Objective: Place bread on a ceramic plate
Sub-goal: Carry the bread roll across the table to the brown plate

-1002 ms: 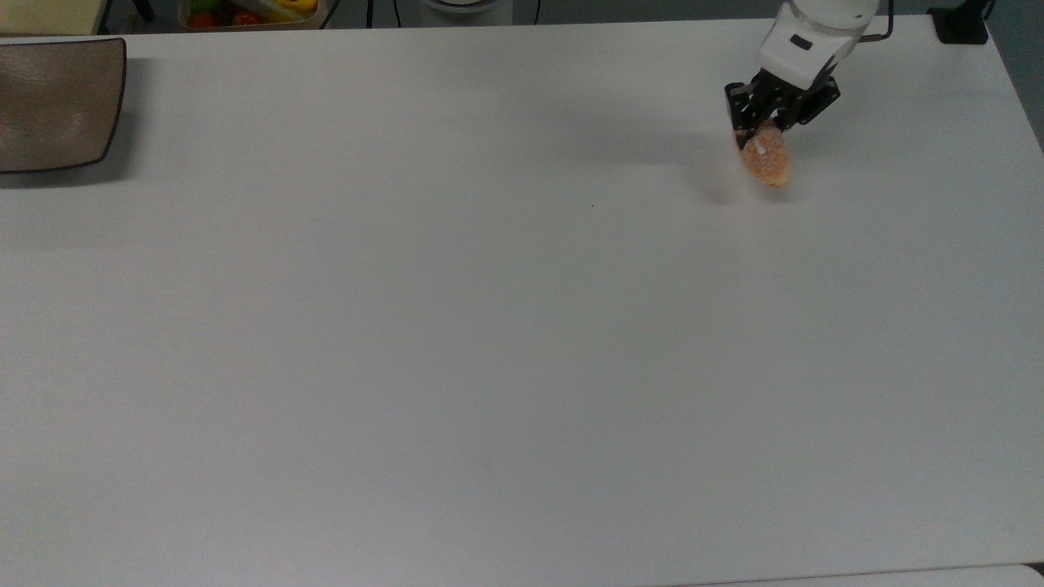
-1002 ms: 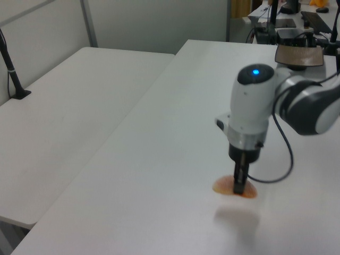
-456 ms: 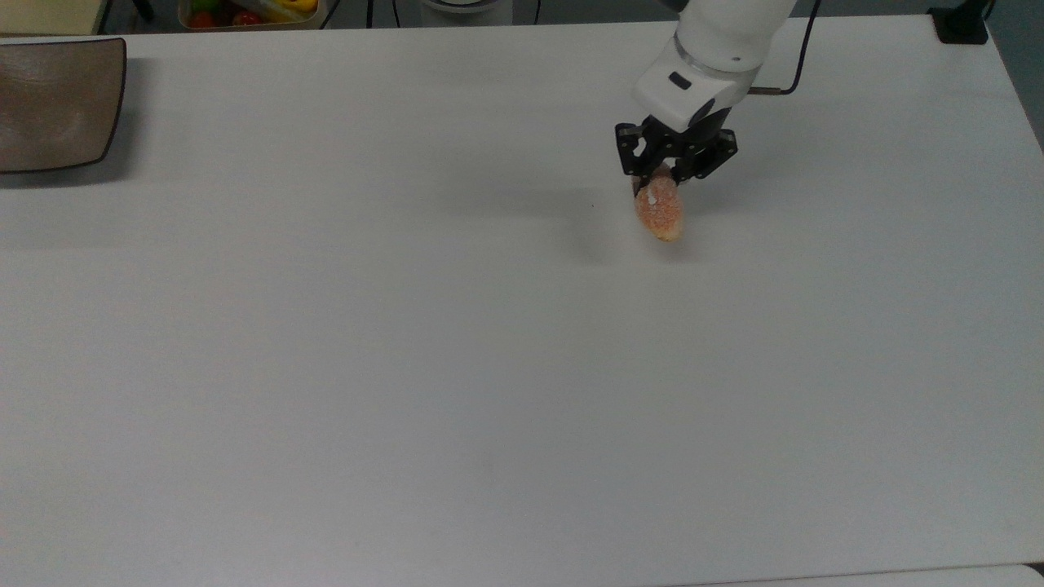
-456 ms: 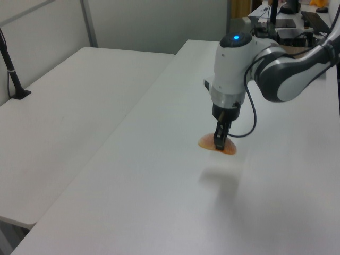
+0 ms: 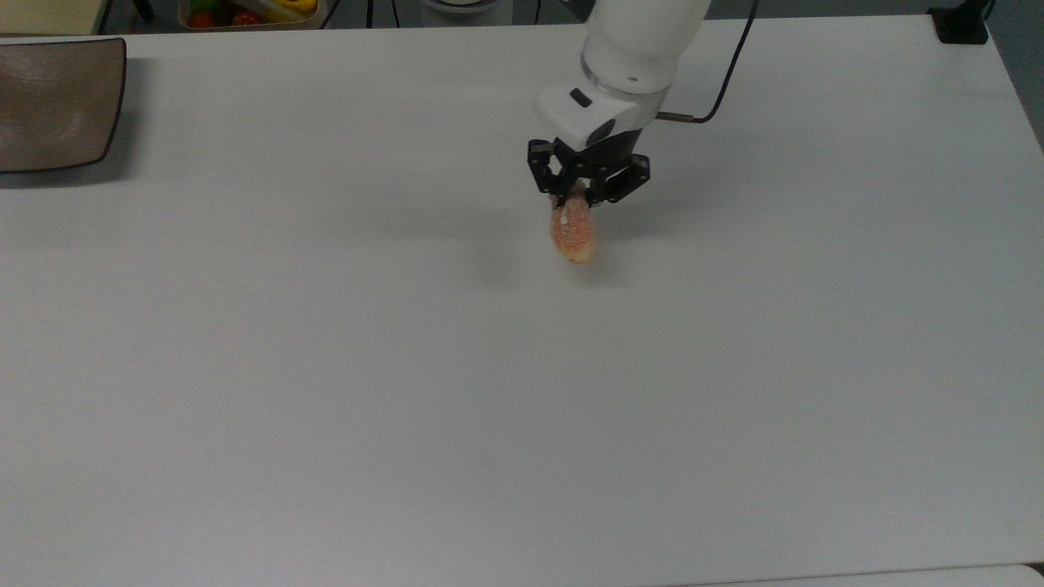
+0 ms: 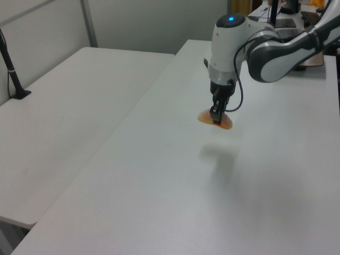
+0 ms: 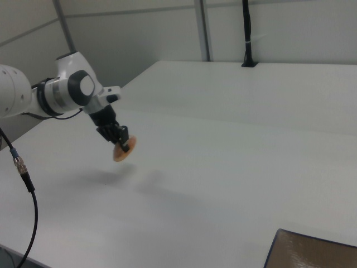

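Observation:
The bread (image 5: pixel 572 231), a small oval speckled orange-tan bun with a short white stripe, hangs above the white table, clear of its shadow. My gripper (image 5: pixel 575 198) is shut on the bun's upper end. The same bread (image 6: pixel 215 119) shows under the gripper (image 6: pixel 216 113) in the left view, and the bread (image 7: pixel 121 151) under the gripper (image 7: pixel 124 143) in the right view. The ceramic plate (image 5: pixel 57 103), square, brown-grey and glossy, sits at the top view's far left edge, far from the bun. A corner of the plate (image 7: pixel 312 251) lies at the right view's bottom right.
The white table (image 5: pixel 522 391) spreads wide between bun and plate. A tray of colourful items (image 5: pixel 249 11) stands beyond the table's far edge in the top view. A black cable (image 5: pixel 718 77) trails from the arm. A second white table (image 6: pixel 69 106) adjoins on the left view's left.
The arm has carried the bread steadily toward the top view's left and slightly down, from near the right end to about the middle. The grip has stayed shut on the bun.

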